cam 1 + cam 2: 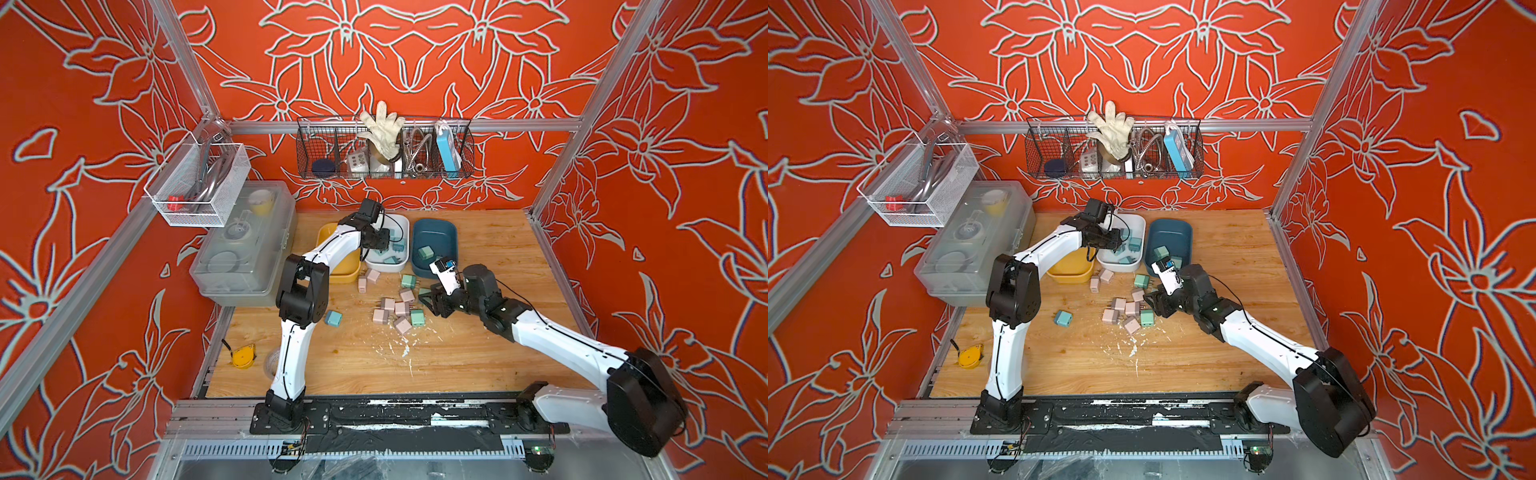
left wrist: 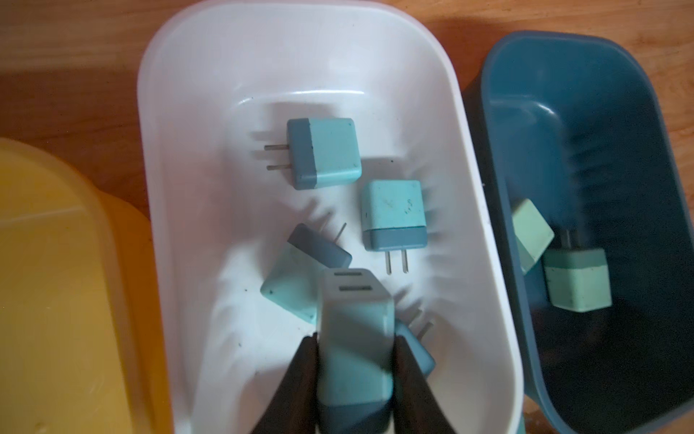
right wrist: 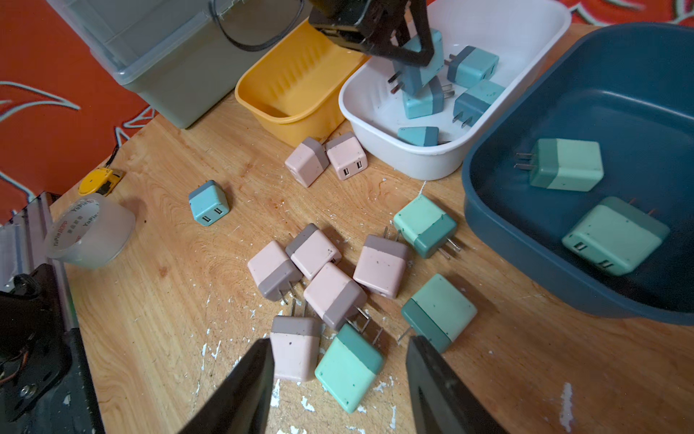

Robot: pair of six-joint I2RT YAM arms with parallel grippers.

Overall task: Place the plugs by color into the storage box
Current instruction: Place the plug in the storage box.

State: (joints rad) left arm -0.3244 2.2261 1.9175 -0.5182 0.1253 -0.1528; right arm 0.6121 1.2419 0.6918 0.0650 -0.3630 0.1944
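Claw on the left (image 2: 355,340) clamps a blue plug (image 2: 353,312); right claw (image 3: 341,342) gapes over green plug (image 3: 349,370).

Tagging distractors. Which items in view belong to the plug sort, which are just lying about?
In the job: left end effector shut on a blue plug over the white bin; right end effector, open; pink plugs, green plugs, loose blue plug; yellow bin, dark blue bin.
Lying about: tape roll, yellow tape measure, grey lidded box, black wire basket, white mesh basket, glove.
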